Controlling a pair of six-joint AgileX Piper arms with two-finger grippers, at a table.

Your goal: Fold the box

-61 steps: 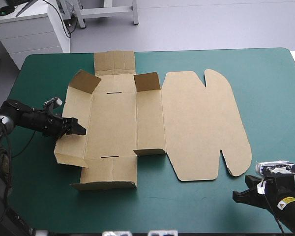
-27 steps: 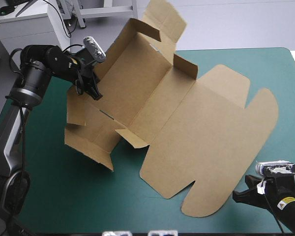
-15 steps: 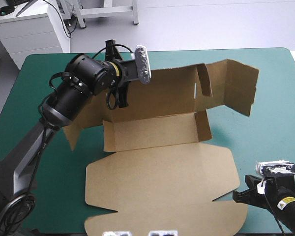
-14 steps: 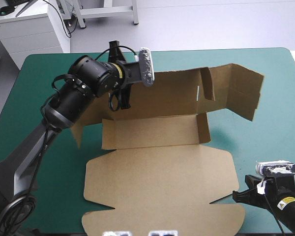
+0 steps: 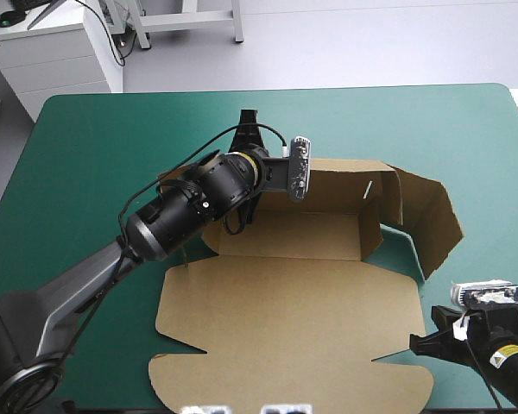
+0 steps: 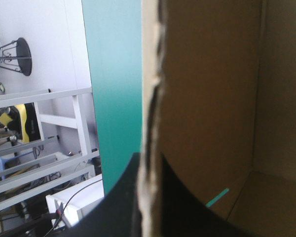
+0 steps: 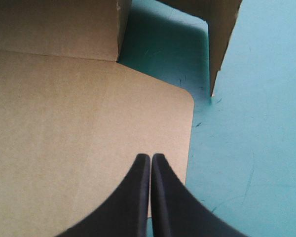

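Two grippers in view, one working. Left gripper is clenched on the raised far wall of the brown board box. In the left wrist view a ragged edge of the board runs straight between the black fingers, one on each face.

Box sits at the middle of the teal-green surface and reaches toward its near edge. Far wall upright, floor panel flat in front of it. Broad lid panel with rounded corners lies flat, nearest the robot. At the box's right end a tall side flap stands up, bent round the corner, with teal-green showing in the gap beside it.

Right gripper is pinched closed on nothing, low at the surface's near right corner. Its tips point over the lid panel's rounded corner.
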